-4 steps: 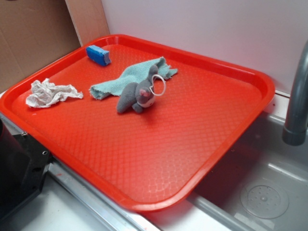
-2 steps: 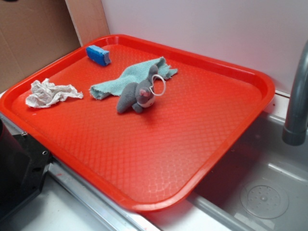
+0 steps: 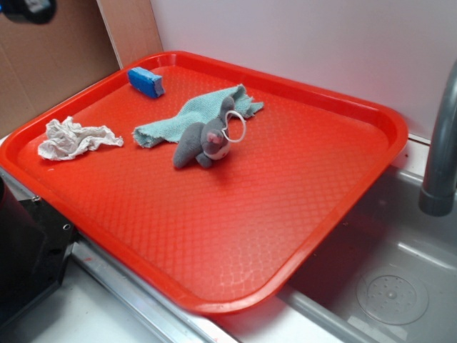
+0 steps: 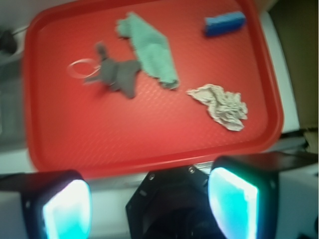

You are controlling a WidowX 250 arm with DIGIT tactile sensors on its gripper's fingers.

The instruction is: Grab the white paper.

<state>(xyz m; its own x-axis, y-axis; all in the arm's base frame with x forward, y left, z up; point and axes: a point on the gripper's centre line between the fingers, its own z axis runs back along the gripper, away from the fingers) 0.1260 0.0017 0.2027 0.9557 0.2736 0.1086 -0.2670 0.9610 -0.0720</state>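
wall: plain white panel behind the scene | left: brown cardboard sheet stands upright beside a pale wooden board | right: grey metal sink basin with round drain, grey curved faucet pipe above it | light: soft, even

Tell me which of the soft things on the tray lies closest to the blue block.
The teal cloth: the middle of its side lies nearest the blue block. The white paper and grey plush toy lie farther off on the tray.
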